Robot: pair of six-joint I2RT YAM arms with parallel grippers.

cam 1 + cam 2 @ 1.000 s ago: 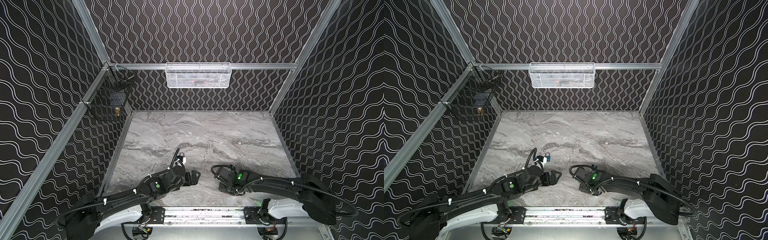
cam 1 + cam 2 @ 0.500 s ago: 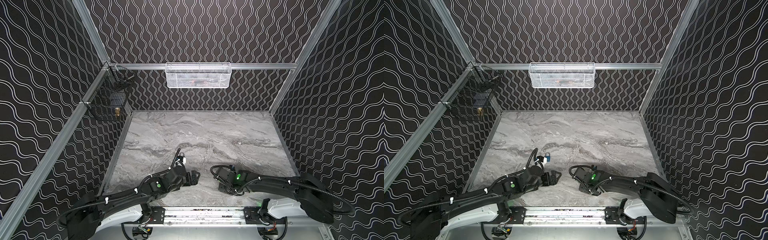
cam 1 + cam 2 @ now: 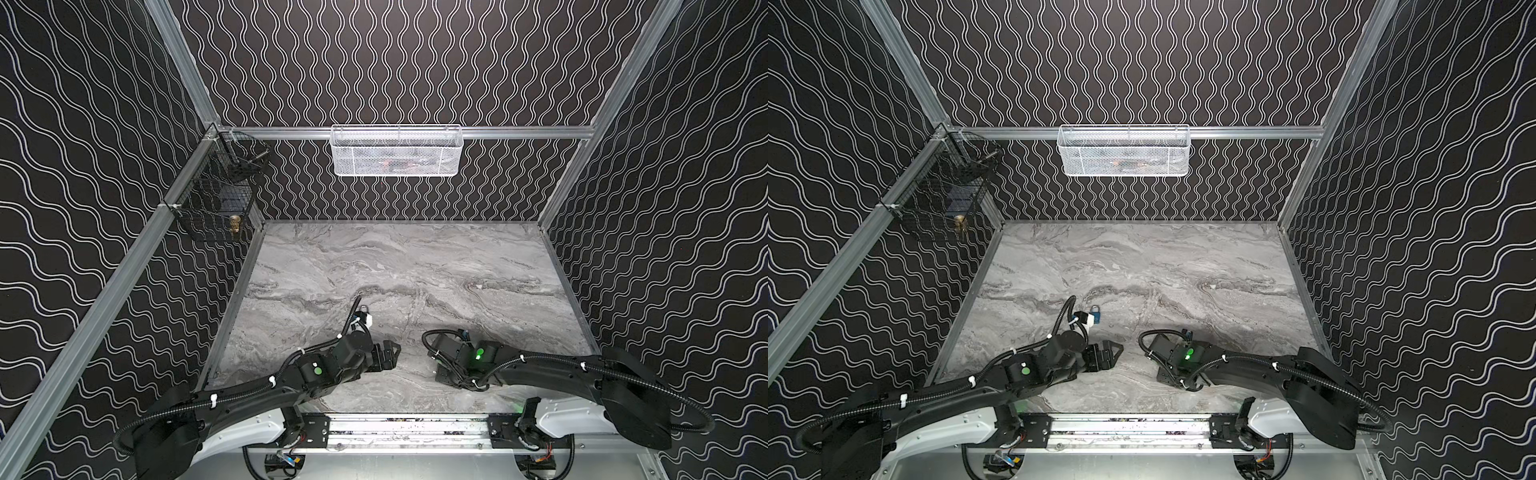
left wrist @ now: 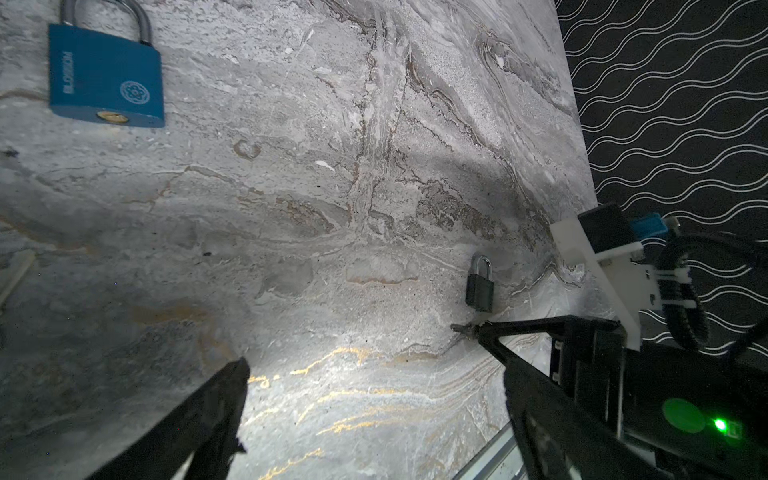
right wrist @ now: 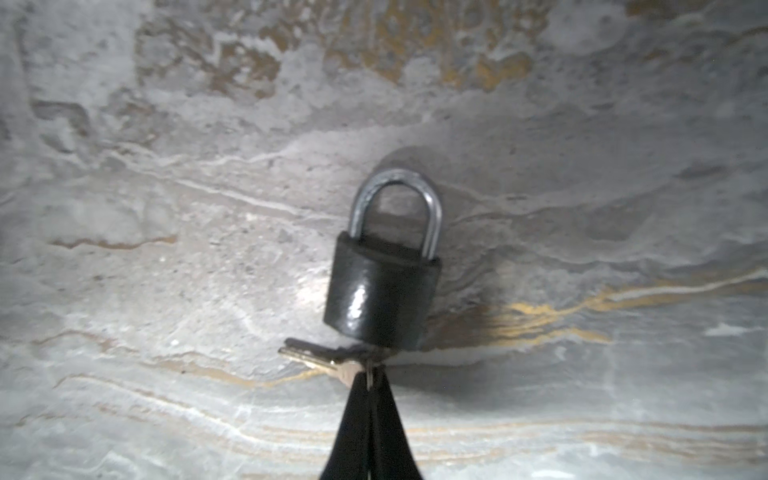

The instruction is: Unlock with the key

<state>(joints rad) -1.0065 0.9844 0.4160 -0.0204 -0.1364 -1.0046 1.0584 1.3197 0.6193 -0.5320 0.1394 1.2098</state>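
Black padlock [image 5: 382, 291] hides its keyhole; keys [image 5: 309, 355] look blurred.

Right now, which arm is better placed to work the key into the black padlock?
Right. The right gripper is shut on the key, right at the base of the black padlock. The left gripper is open, holds nothing, and is away from that lock.

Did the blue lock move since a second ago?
No. The blue padlock lies in the same spot as before, just in front of the same dark vein in the marble table.
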